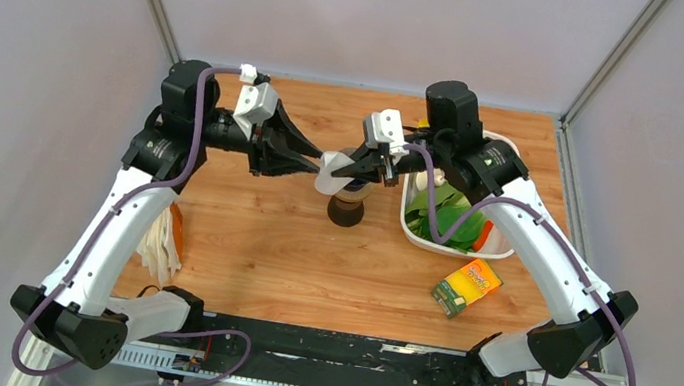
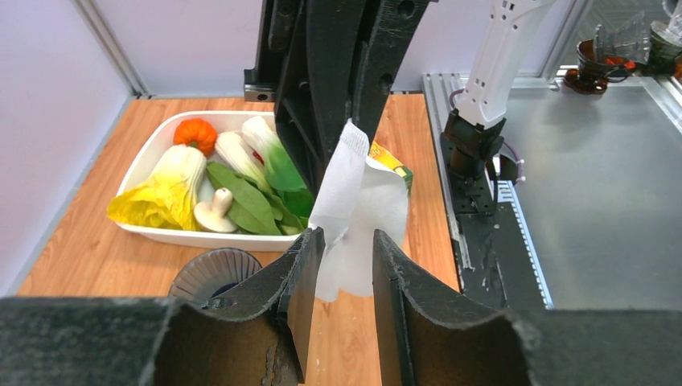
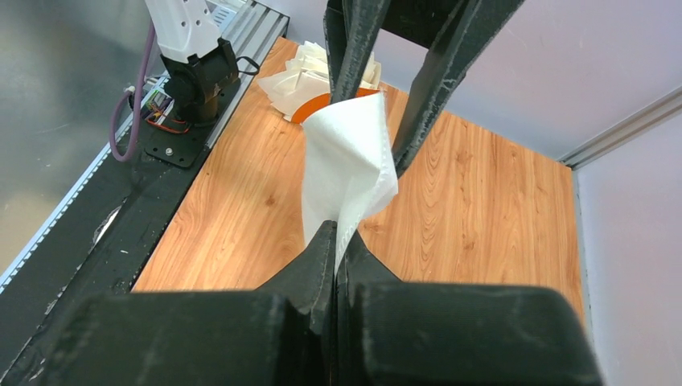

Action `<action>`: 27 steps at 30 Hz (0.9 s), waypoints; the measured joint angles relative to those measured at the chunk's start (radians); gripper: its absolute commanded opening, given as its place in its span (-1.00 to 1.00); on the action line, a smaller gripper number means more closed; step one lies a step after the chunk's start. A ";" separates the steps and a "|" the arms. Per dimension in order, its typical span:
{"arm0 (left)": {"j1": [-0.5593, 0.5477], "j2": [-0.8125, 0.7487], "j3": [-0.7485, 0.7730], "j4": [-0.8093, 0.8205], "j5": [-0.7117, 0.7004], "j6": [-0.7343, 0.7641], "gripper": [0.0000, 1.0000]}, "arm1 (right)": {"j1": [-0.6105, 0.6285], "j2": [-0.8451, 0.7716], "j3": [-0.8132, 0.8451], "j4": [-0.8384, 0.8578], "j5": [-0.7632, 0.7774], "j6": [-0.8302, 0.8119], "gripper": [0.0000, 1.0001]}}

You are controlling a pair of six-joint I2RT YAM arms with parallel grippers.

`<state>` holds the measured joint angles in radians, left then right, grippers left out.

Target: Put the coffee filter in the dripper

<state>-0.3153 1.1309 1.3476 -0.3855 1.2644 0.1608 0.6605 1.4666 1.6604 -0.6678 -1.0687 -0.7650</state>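
Where the wooden table (image 1: pixel 260 242) met the left wall, a loose stack of spare white filters (image 1: pixel 163 249) lay beside the left arm. Further right, the left gripper (image 2: pixel 347 235) stood with its jaws spread apart, one finger on either side of the coffee filter (image 3: pixel 350 161) and a clear gap between them; in the right wrist view those two fingers straddled the paper without pinching it. The coffee filter hung in the air between the two grippers, crumpled and partly folded, its lower edge near the dripper's mouth but not inside it. The dripper (image 1: pixel 347 209) stood upright on the table just below and a little to the right of the paper, its dark base on the wood. The right gripper (image 3: pixel 336 233) came next, its fingers pressed tight together on one edge of the coffee filter, so that this arm alone carried it. Right of that sat the white tub (image 2: pixel 201 238), holding a pale cabbage (image 2: pixel 165 189), a mushroom (image 2: pixel 213 211), green leaves (image 2: pixel 249 201) and a small orange vegetable (image 2: pixel 195 133). Near the tub's front corner, towards the right arm, a yellow and green box (image 1: pixel 468 283) lay flat on the table.
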 measured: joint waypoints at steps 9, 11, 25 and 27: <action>-0.011 0.009 0.002 0.005 -0.061 0.003 -0.09 | 0.000 0.000 -0.005 0.001 -0.015 -0.008 -1.00; -0.013 0.009 0.001 0.006 -0.070 0.003 -0.02 | 0.000 0.000 -0.005 0.003 -0.015 -0.011 -1.00; -0.012 -0.006 -0.081 0.106 -0.100 -0.058 0.00 | 0.000 0.000 -0.008 0.033 -0.016 -0.002 -1.00; -0.012 -0.008 -0.095 0.135 -0.099 -0.073 -0.08 | 0.000 0.000 -0.008 0.056 -0.016 0.018 -1.00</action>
<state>-0.3275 1.1225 1.2530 -0.2501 1.1656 0.0875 0.6605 1.4666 1.6520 -0.6117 -1.0851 -0.7475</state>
